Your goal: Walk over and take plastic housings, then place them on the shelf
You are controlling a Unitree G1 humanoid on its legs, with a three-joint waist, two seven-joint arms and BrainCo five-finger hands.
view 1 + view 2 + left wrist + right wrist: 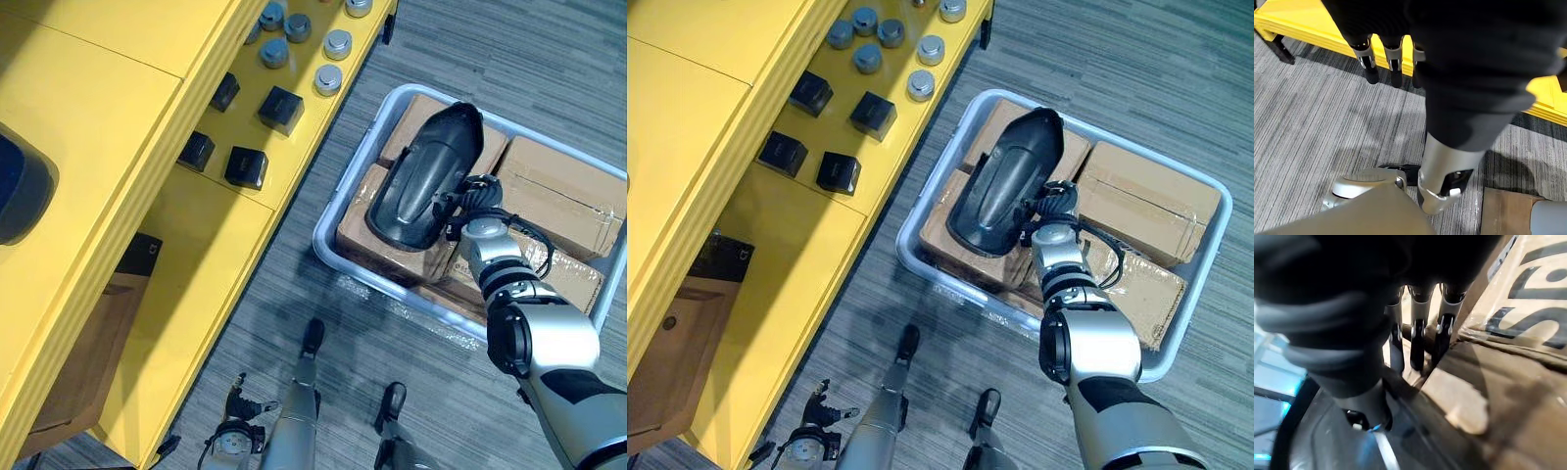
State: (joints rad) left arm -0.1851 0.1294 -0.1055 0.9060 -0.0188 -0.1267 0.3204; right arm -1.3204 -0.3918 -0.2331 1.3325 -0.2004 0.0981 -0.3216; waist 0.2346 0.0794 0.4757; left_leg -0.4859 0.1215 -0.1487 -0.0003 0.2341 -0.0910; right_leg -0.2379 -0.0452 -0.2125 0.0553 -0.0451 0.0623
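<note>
A black, curved plastic housing point(419, 186) lies across cardboard boxes point(558, 196) inside a pale grey bin point(328, 250) on the carpet. My right hand point(472, 203) is at the housing's right edge. In the right wrist view its fingers point(1418, 338) reach down behind that edge while the thumb point(1369, 396) presses on the glossy housing point(1420, 435), closing on it. My left hand point(235, 438) hangs low beside the yellow shelf point(196, 255). Its fingers point(1383, 54) are straight and hold nothing.
On the shelf's lowest level stand several small black boxes point(245, 166) and several silver round parts point(328, 78). A brown carton point(78, 372) sits on the lowest level. The bin stands close to the shelf's front edge, with grey carpet around it.
</note>
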